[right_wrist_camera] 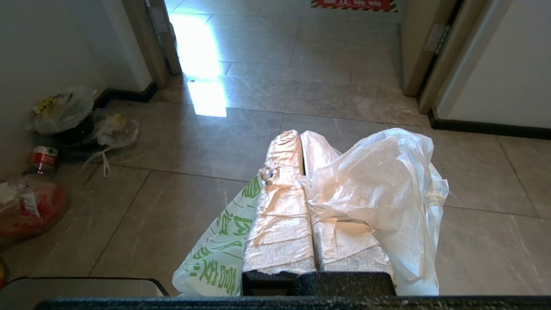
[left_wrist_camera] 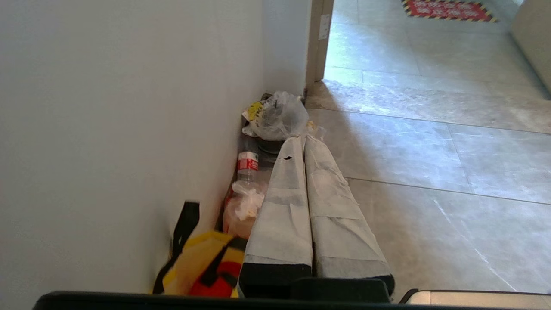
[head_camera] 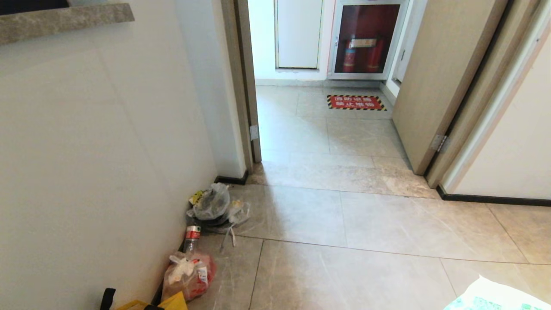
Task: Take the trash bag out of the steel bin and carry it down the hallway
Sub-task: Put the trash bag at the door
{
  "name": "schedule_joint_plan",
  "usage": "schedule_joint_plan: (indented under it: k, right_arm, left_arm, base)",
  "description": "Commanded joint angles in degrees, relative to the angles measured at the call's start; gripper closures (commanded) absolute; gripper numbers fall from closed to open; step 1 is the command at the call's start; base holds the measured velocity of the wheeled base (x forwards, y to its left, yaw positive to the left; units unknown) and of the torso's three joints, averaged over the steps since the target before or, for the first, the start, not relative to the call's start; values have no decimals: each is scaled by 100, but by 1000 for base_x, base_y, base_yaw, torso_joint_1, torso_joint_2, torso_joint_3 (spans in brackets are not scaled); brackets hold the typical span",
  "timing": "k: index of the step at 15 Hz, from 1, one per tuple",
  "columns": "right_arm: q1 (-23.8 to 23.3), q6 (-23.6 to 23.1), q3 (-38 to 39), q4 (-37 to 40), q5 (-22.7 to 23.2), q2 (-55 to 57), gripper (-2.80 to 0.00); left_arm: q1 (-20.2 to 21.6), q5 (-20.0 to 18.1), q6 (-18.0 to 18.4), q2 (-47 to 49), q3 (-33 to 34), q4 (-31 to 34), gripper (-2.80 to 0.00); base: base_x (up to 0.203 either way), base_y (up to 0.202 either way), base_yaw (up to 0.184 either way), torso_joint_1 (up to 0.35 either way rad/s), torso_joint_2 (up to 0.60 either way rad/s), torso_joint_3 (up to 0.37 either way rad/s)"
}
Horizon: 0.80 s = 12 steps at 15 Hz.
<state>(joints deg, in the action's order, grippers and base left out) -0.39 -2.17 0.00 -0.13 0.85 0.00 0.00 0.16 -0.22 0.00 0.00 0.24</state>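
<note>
The trash bag, thin white crinkly plastic with green print, hangs pinched between the taped fingers of my right gripper, which is shut on it. It drapes down both sides of the fingers, and one corner shows at the lower right of the head view. My left gripper is shut and empty, pointing along the left wall toward the litter there. The hallway of glossy beige-grey tiles runs ahead to a doorway. The steel bin is out of view.
Litter lies along the left wall: a clear bag over a dark dish, a plastic bottle, a reddish bag and a yellow tote. An open door stands at the right. Beyond are a red floor sign and an extinguisher cabinet.
</note>
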Motion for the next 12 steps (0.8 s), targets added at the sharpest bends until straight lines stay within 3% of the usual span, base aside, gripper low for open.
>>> schedule_joint_plan:
  k: [1, 6, 12]
  right_arm:
    - [-5, -3, -9, -8, 3, 0, 0]
    - [3, 6, -4, -4, 3, 0, 0]
    - [3, -3, -1, -4, 3, 1, 0]
  left_arm:
    - [0, 2, -4, 0, 0, 2, 0]
    - [0, 2, -4, 0, 0, 2, 0]
    - [0, 2, -10, 0, 0, 2, 0]
  base:
    - [191, 0, 0, 2, -2, 0]
    - [177, 0, 2, 4, 3, -1]
    - [0, 0, 0, 0, 0, 0]
